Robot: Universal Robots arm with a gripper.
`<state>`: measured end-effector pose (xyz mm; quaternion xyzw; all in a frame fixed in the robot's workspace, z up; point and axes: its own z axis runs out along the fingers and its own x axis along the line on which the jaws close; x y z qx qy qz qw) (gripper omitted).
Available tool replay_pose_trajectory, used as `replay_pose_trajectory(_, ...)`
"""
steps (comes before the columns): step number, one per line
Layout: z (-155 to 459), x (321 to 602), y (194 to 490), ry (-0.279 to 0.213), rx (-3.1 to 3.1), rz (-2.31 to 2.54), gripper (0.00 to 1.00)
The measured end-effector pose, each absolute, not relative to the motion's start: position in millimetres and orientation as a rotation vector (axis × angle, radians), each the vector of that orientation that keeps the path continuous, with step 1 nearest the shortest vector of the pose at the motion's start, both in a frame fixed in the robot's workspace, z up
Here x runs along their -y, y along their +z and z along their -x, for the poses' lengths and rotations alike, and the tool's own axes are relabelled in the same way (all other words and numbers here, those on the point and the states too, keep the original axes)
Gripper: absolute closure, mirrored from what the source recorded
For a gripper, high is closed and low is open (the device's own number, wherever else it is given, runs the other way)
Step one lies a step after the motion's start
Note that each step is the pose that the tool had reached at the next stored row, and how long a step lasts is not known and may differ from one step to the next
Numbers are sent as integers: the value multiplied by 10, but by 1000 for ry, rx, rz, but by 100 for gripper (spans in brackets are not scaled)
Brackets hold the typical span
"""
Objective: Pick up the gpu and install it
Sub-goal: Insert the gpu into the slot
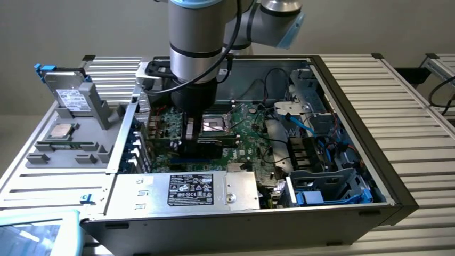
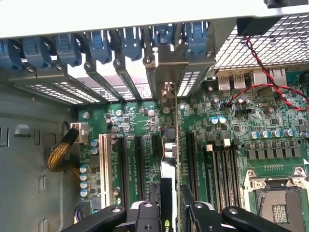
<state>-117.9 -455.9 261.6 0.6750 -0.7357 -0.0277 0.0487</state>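
Open case (image 1: 235, 226) on slatted table (image 1: 416, 112); my claw (image 2: 169, 195) pinches the gpu (image 2: 170, 145) edge-on, just above the motherboard (image 2: 236, 140). Looks light, stiff, fragile; I'd grip card edges only.

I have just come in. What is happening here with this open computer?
A robot arm reaches down into the open computer case. Its gripper is closed on the gpu and holds the card on edge among the expansion slots of the motherboard, close to the rear wall of the case. Whether the card is fully seated in its slot cannot be told.
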Motion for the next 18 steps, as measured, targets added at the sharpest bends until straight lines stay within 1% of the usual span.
replay_pose_trajectory(18,1190,4572,2573,-85,2250,-2048,73)
